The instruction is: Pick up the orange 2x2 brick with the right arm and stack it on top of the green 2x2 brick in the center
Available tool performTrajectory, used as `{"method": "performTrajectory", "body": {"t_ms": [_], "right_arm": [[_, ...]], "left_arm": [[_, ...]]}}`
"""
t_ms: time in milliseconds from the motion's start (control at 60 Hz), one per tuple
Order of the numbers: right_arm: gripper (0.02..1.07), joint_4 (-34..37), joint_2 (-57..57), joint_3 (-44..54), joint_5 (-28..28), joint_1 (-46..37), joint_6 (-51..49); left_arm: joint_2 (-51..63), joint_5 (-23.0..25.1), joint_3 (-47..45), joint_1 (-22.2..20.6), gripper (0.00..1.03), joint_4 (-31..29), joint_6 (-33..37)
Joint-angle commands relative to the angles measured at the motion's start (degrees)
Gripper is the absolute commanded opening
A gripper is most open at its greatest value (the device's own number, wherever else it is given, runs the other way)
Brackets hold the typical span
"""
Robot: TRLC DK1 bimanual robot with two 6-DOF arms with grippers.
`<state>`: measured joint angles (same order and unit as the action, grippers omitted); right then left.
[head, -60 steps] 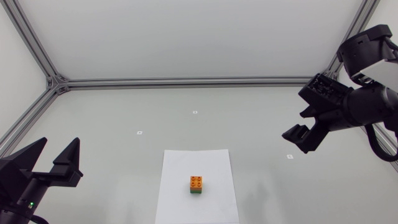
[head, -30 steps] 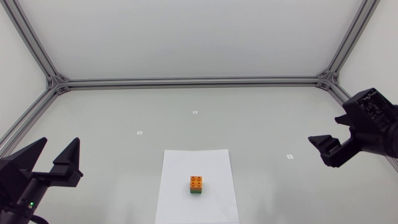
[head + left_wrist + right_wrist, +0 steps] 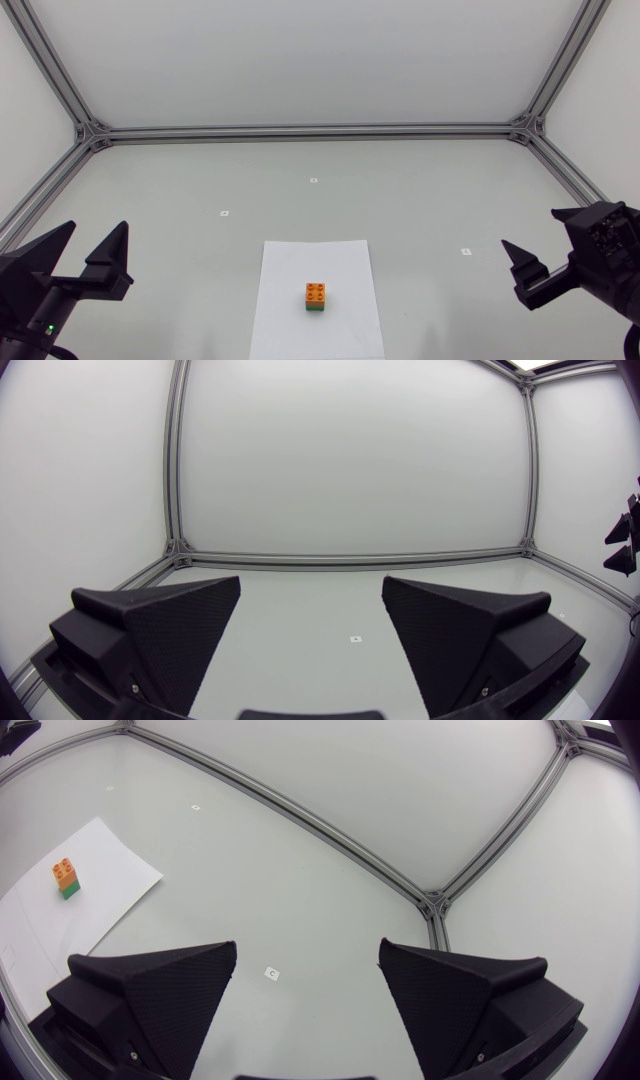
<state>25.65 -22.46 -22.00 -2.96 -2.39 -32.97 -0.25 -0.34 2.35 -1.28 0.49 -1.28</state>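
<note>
a pale grey table (image 3: 420, 200) fills the head view, bordered at its far and side edges by silver frame rails (image 3: 300, 131). a white sheet of paper (image 3: 290, 320) lies flat at the middle of the table's near edge. the left gripper (image 3: 96, 232) sits over the table's near left corner, its two black wedge fingers spread wide with nothing between them; its own wrist view shows the same wide gap (image 3: 312, 600). the right gripper (image 3: 532, 230) sits at the table's right edge, well apart from the paper, its fingers also spread wide and holding nothing, as its wrist view confirms (image 3: 307, 955). on the paper, a little towards the near edge, the orange 2x2 brick (image 3: 316, 292) sits squarely on top of the green 2x2 brick (image 3: 316, 308), four studs facing up; the right wrist view shows the same stack, orange (image 3: 64, 873) above green (image 3: 69, 891). three tiny white marker squares (image 3: 313, 180) are stuck to the bare table beyond and beside the paper; any print on them is too small to read. compared with a second ago, the right arm has pulled back from above the table's far right corner, down and out to the right edge, while the left gripper, the paper and the stacked bricks have not moved.
</note>
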Motion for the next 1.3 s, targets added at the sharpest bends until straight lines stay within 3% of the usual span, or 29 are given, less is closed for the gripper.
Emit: {"method": "performTrajectory", "body": {"t_ms": [0,200,300,583,883,1283], "right_arm": [[1.03,-3.15,3.47,4.33,0.59,-0.59,1.24],[1.03,-9.74,9.36,11.01,1.64,-1.65,1.24],[1.03,-15.10,12.00,14.26,5.60,-1.56,2.30],[1.03,-20.82,14.46,17.96,6.83,-0.51,2.74],[1.03,-23.89,16.57,20.86,5.86,0.20,3.53],[1.03,-24.78,18.99,21.35,4.69,1.04,15.38]], "left_arm": [[-0.45,0.25,-2.35,0.14,0.99,-0.84,0.75],[-0.45,0.25,-2.35,0.14,0.99,-0.84,0.75],[-0.45,0.25,-2.35,0.14,0.99,-0.84,0.75],[-0.45,0.25,-2.35,0.14,0.99,-0.84,0.66],[-0.45,0.25,-2.35,0.14,0.99,-0.84,0.75],[-0.45,0.25,-2.35,0.14,0.99,-0.84,0.75]]}}
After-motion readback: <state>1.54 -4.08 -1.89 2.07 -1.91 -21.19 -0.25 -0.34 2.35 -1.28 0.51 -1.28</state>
